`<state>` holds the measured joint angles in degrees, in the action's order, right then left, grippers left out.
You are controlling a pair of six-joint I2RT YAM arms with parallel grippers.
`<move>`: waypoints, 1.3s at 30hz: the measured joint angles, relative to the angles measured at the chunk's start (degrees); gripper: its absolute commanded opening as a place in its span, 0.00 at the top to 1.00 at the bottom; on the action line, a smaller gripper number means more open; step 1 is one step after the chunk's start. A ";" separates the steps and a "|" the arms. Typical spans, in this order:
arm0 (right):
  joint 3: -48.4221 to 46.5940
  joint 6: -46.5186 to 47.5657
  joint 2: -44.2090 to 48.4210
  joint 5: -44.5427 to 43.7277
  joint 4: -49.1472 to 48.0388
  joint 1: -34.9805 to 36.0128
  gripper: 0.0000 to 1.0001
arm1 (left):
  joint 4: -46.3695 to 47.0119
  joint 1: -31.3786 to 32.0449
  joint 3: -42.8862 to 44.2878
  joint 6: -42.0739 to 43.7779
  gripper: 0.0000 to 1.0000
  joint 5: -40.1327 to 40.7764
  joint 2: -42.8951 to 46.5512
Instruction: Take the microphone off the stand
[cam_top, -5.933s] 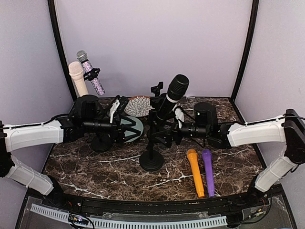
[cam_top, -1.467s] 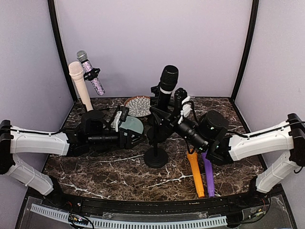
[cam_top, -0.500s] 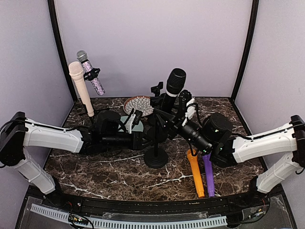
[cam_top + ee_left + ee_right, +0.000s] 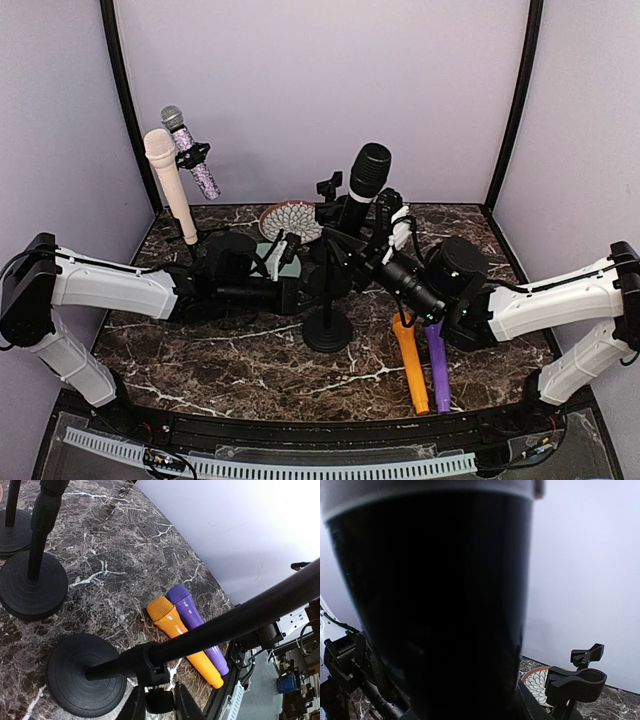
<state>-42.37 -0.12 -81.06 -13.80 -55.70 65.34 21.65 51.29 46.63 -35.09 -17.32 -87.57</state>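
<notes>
1. the left gripper (image 4: pixel 159 690) clamps the pole of the black stand (image 4: pixel 240 617), well above its round base (image 4: pixel 85 680).
2. the right gripper (image 4: pixel 385 222) is closed on the body of the black microphone (image 4: pixel 368 168), which tilts above the stand at mid-table. its lower end is hidden, so i cannot tell whether it sits in the stand.
3. an orange microphone (image 4: pixel 410 365) and a purple microphone (image 4: pixel 436 360) lie side by side, near right on the marble table (image 4: pixel 200 350).

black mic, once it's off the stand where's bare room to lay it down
Free: the table front strip between stand base and near edge, left of the orange mic; also the front right corner, right of the purple mic. Crowded: middle and back, around the black mic, plate, left arm and right arm.
</notes>
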 measured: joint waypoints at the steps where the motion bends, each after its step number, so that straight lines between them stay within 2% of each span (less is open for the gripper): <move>1: -0.02 0.00 0.02 0.00 0.02 0.00 0.72 | -0.15 0.00 0.00 0.00 0.82 -0.04 0.00; 13: 0.09 -0.20 0.50 -0.81 0.66 0.15 0.72 | -0.02 0.00 0.07 -0.94 0.96 -0.15 0.02; 22: 0.31 -0.17 1.27 -1.53 1.57 0.70 0.72 | 1.38 -0.02 -0.68 -5.27 0.97 -0.83 0.00; 39: 0.85 -0.24 2.45 -2.45 2.56 1.05 0.72 | 13.31 -0.46 -5.18 -15.47 0.97 -3.74 -2.01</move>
<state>-41.52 -0.36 -78.61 -16.25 -53.15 66.39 34.96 50.83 41.45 -50.57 -21.06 -89.58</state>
